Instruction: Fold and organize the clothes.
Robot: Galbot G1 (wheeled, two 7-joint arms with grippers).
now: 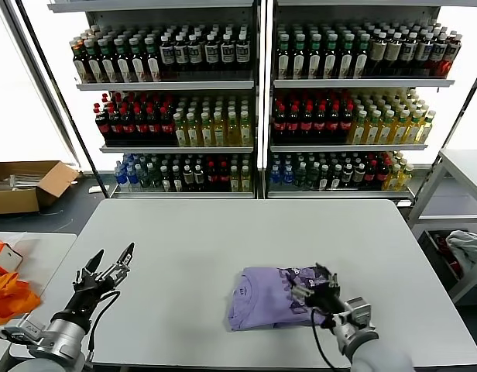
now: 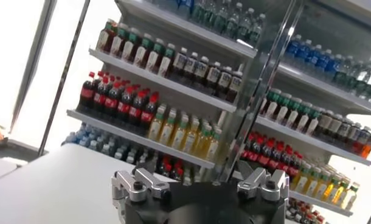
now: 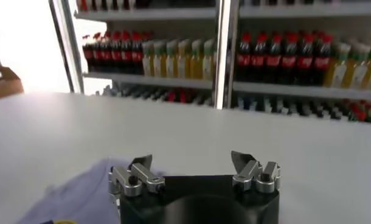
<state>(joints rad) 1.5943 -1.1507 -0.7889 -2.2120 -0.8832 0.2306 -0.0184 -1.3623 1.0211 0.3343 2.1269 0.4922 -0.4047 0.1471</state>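
Under the right end effector [image 1: 314, 288] lies the folded purple shirt [image 1: 269, 298] on the desk [image 1: 223, 248]; its fingers are spread, holding nothing. Folding looks done. Next, it likely draws back from the shirt. The left end effector [image 1: 108, 266] waits wide open, well apart.

The left claw [image 2: 199, 182] of grey metal on a black body fills the lower edge of the view, its two fingers [image 2: 134, 184] spread wide with nothing between them. Beyond it lie the pale grey flat surface [image 2: 45, 182] and tall metal shelves [image 2: 173, 91] packed with rows of red-capped dark, yellow and green drink bottles [image 2: 118, 100].
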